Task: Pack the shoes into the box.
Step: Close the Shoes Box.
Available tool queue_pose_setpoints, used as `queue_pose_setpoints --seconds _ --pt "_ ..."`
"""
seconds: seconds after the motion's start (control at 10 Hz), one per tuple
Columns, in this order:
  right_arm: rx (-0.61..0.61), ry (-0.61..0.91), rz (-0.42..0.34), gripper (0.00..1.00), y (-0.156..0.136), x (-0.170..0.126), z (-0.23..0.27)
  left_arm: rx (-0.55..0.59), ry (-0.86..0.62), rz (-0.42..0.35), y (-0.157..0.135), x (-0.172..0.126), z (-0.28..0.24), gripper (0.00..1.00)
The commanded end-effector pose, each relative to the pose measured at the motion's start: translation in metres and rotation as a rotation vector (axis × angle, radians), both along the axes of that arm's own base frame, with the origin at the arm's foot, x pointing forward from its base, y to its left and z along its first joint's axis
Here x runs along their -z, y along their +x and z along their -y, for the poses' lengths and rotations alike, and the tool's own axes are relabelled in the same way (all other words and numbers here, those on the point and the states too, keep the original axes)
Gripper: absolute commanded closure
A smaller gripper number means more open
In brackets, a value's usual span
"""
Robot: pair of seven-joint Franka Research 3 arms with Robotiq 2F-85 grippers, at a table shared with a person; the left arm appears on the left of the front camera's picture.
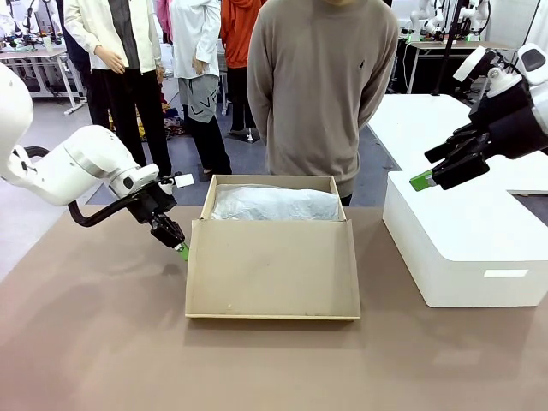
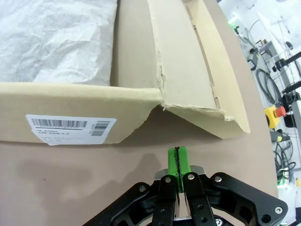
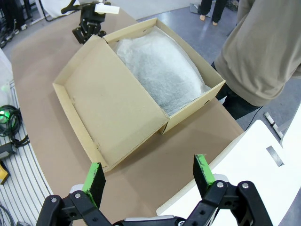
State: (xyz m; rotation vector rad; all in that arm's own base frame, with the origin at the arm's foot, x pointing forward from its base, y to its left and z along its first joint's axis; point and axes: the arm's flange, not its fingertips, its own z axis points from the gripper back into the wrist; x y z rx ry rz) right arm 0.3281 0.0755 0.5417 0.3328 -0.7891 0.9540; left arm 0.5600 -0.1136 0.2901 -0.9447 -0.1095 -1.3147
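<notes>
Left claw (image 2: 178, 162) clenched empty beside shoebox (image 2: 94, 113) corner; right claw (image 3: 149, 178) released above white block (image 1: 467, 248).

Box (image 1: 272, 205) sits mid-table, lid (image 1: 272, 267) folded flat toward the robot side, taking up the centre. Tissue (image 1: 276, 204) mounds to the box rim, so little free depth inside. Left gripper (image 1: 181, 250), pads pressed together, sits low just beside the lid's left corner, with bare table (image 1: 94, 342) around it. White block (image 1: 467, 244) walls off the right side, with a narrow strip of table between it and the box. Right gripper (image 1: 428, 175) hangs wide apart above the block. Person (image 1: 321, 94) stands close behind the far wall.
</notes>
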Motion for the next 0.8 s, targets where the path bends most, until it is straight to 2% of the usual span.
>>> queue_pose_setpoints --seconds 0.0,0.7 --pt "-0.007 0.015 0.000 0.00 0.001 0.000 0.000 -0.015 -0.029 -0.017 0.003 -0.001 0.004 1.00" --pt "-0.007 0.015 0.000 0.00 0.001 0.000 0.000 -0.019 -0.085 -0.038 0.000 0.005 0.015 1.00"
